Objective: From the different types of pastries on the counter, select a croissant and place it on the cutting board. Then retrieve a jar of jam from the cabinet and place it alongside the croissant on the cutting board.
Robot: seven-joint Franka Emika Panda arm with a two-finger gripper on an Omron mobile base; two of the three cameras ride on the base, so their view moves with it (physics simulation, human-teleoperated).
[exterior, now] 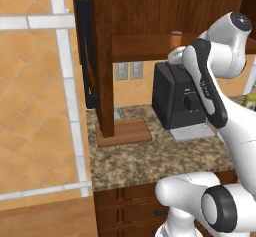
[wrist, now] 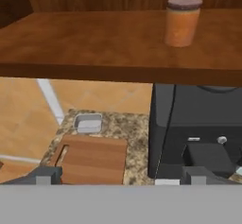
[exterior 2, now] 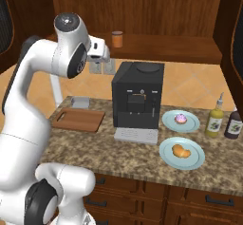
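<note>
1. Nearest the hand camera, the gripper (wrist: 120, 175) shows two dark fingertips (wrist: 47, 175) set far apart at the bottom of the hand view; the jaws are released, spread wide, holding and touching nothing.
2. Just past them lies the cutting board (wrist: 93, 159), a flat reddish-brown wooden rectangle on the speckled granite desk (wrist: 134, 133), bare on top. A small grey tray (wrist: 88, 123) sits just beyond its far edge.
3. Beside the board, to its right in the hand view, stands the black coffee machine (wrist: 198, 124), under the cabinet shelf (wrist: 94, 43).
4. On that shelf stands the jar of jam (wrist: 182, 21): a squat orange-brown cylinder with a darker lid, upright, near the shelf's front edge.
5. Relative to the jaws, the jar is higher and farther in, above the coffee machine and well apart from the fingertips.
6. From the right base view, the arm's hand is raised at shelf height, with the jar (exterior 2: 117, 39) just to its right on the shelf.
7. On the desk right of the coffee machine, two pale blue plates sit near each other: the nearer plate (exterior 2: 194, 160) carries the croissant (exterior 2: 180, 151), small and golden-orange; the farther plate (exterior 2: 191, 124) carries a pinkish-purple pastry (exterior 2: 181, 119).
8. Farther right stand a yellow-green bottle (exterior 2: 215, 119) and a dark bottle (exterior 2: 234, 123), close together.
</note>
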